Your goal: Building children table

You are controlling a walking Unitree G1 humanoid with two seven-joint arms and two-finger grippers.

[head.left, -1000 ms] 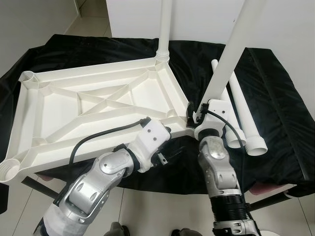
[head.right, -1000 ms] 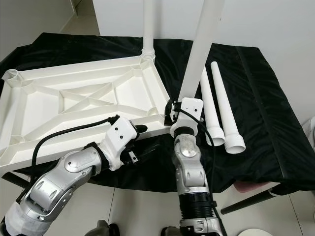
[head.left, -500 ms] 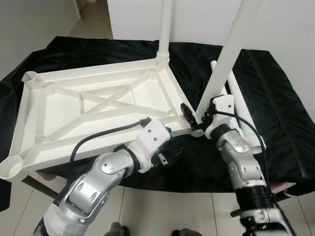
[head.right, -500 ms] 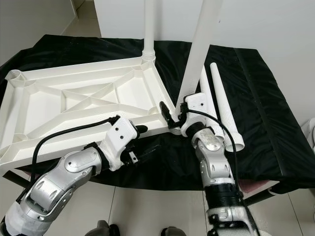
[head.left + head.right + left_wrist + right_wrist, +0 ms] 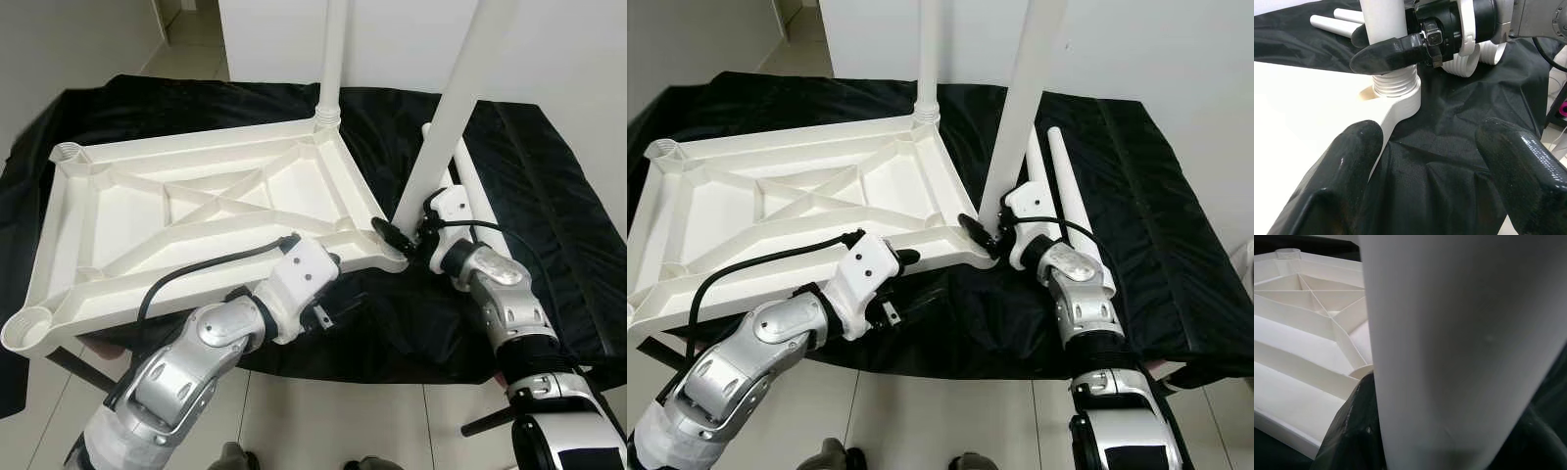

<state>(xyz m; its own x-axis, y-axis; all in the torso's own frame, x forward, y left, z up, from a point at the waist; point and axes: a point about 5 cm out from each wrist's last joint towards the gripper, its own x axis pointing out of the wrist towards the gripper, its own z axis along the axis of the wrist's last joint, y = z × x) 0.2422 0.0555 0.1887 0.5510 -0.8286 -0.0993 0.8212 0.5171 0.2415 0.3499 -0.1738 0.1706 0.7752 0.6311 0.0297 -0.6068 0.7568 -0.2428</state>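
The white table top (image 5: 127,211) lies upside down on a black cloth. One white leg (image 5: 330,59) stands upright in its far right corner socket. A second leg (image 5: 453,108) stands tilted at the near right corner, its threaded end (image 5: 1396,84) set in the socket. My right gripper (image 5: 407,235) is open around this leg just above the thread; one black finger (image 5: 1391,51) crosses it. The same leg (image 5: 1464,347) looms close in the right wrist view. My left gripper (image 5: 1435,147) is open, low beside the table top's near edge and pointing at that corner.
Two loose white legs (image 5: 1073,206) lie side by side on the black cloth (image 5: 549,196), right of the tilted leg. The cloth-covered table ends close to my body, with tiled floor (image 5: 323,411) below. A white wall stands behind.
My right forearm has swung out to the right around the leg's base with its fingers open around the leg. The left arm has stayed put. The view has shifted slightly.
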